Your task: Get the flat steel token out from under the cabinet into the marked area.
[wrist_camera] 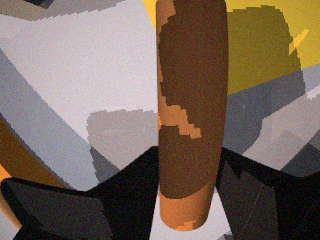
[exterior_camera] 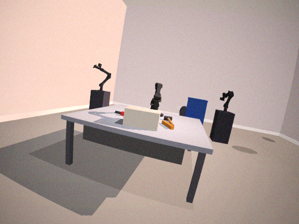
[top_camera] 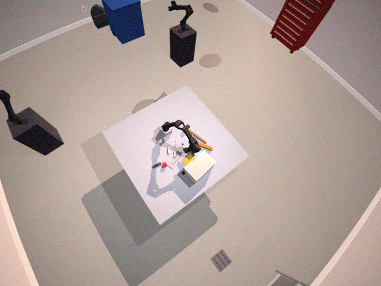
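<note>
The cream cabinet (top_camera: pixel 200 166) (exterior_camera: pixel 141 119) stands on the table (top_camera: pixel 138 159) (exterior_camera: pixel 183 135). The yellow marked area (top_camera: pixel 187 159) (wrist_camera: pixel 255 45) lies in front of it, partly in shadow. My gripper (top_camera: pixel 192 151) (wrist_camera: pixel 187 185) is low beside the marked area and the cabinet's front. It is shut on an orange-brown round rod, seen as a thick cylinder (wrist_camera: pixel 192 75) in the wrist view, extending ahead of the fingers over the edge of the yellow area. The rod's far end is out of the wrist view. The steel token and the vent slots cannot be made out; the exterior view shows the cabinet's back.
A hammer with an orange handle (top_camera: pixel 197 136) (exterior_camera: pixel 170 121) and an orange bar (top_camera: pixel 206 146) (exterior_camera: pixel 167 124) lie beside the arm. Several thin pale pieces, a red piece (top_camera: pixel 164 164) (exterior_camera: pixel 122 113) and a dark bar (top_camera: pixel 156 165) lie on the other side. A small black object (top_camera: pixel 183 173) is by the cabinet's corner.
</note>
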Robot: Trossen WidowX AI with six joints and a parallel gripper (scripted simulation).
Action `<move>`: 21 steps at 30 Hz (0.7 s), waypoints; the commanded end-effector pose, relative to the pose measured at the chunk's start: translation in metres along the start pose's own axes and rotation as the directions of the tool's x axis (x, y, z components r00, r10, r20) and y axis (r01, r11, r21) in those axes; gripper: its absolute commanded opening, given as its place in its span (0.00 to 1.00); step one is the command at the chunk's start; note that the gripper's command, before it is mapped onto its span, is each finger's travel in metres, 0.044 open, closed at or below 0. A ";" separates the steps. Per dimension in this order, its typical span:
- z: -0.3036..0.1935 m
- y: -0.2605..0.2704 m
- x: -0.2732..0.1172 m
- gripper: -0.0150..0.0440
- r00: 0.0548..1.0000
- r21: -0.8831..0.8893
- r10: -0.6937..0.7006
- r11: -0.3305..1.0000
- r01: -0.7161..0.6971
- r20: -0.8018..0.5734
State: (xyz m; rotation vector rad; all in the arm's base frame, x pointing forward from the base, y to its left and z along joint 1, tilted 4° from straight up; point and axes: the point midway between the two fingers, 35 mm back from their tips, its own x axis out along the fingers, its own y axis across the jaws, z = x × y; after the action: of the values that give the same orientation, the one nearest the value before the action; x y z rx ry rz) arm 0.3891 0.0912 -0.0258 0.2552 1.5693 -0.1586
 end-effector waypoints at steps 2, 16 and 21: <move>-0.007 0.001 0.001 0.25 1.000 0.001 -0.001 1.000 0.001 -0.003; -0.021 0.001 0.001 0.25 1.000 0.001 -0.001 1.000 0.001 -0.004; -0.027 0.001 0.001 0.25 1.000 0.001 -0.001 1.000 0.001 -0.004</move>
State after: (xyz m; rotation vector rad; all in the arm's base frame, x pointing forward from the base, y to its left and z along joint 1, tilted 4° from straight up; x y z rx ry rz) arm 0.3688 0.0969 -0.0258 0.2560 1.5706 -0.1588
